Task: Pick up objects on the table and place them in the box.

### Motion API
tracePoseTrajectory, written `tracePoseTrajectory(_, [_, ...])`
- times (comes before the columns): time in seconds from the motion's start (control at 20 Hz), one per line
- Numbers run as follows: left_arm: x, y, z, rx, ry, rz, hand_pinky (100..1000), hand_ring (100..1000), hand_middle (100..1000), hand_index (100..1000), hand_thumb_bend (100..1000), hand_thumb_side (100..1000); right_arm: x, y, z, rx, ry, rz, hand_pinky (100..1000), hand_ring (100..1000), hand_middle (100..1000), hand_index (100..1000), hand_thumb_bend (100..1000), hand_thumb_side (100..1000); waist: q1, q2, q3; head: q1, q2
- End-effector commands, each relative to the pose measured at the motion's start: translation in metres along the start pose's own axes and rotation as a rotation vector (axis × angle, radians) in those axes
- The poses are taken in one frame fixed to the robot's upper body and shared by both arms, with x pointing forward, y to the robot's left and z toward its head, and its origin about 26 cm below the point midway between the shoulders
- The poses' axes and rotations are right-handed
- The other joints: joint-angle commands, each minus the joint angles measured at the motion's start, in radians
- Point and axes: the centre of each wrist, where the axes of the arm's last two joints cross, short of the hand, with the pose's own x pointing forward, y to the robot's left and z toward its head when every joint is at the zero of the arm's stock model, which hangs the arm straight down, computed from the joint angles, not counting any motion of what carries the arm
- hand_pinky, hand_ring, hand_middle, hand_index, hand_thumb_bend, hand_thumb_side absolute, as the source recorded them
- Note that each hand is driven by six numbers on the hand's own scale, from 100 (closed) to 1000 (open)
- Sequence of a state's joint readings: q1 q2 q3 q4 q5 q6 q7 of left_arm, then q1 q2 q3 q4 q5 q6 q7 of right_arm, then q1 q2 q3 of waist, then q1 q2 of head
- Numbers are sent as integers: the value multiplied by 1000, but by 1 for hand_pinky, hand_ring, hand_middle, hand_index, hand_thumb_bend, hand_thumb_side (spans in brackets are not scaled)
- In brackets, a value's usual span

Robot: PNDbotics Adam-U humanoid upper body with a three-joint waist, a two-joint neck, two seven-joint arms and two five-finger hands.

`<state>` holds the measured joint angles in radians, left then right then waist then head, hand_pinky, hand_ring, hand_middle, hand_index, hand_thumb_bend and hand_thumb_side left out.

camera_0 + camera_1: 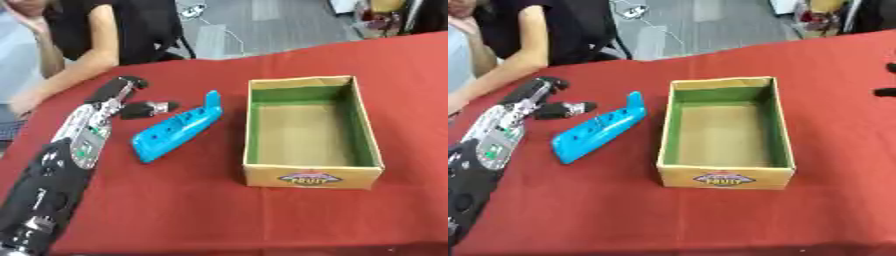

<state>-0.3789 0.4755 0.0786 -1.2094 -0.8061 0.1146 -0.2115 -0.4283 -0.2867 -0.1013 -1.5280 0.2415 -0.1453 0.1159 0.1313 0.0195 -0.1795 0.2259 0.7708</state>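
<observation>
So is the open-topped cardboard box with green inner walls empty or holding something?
Empty. The cardboard box shows only bare brown floor inside; the long blue plastic object lies outside on the red table.

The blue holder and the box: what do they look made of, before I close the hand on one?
The blue holder looks like moulded plastic: uniform bright blue, rounded edges, a faint sheen, a row of holes along its top.

The box looks like cardboard: tan matte floor, thin straight walls with green inner faces, a printed label on the front.

The left hand, beside the holder, holds nothing.
</observation>
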Motion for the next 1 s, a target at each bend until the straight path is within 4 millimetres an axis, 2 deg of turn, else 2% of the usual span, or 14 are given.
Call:
tracePoseTrajectory(0.05, [0,6,-7,-2,-7,-26,705,777,794,863,939,784,8,-5,-5,-1,-30,14,673,906,956,1000,466,1000,-6,-8,-1,12,-1])
tracePoseTrajectory(0.5, [2,-15,-17,-80,-4,-52,704,765,772,849,967,767,8,-5,-5,0,-30,13,673,906,956,1000,466,1000,-7,-8,-5,19,-1])
tracePoseTrajectory(1.0, [1,-22,-17,-180,-54,-107,711,762,762,844,988,750,8,-4,-5,2,-32,13,673,906,952,1000,466,1000,-6,-8,-8,23,-1])
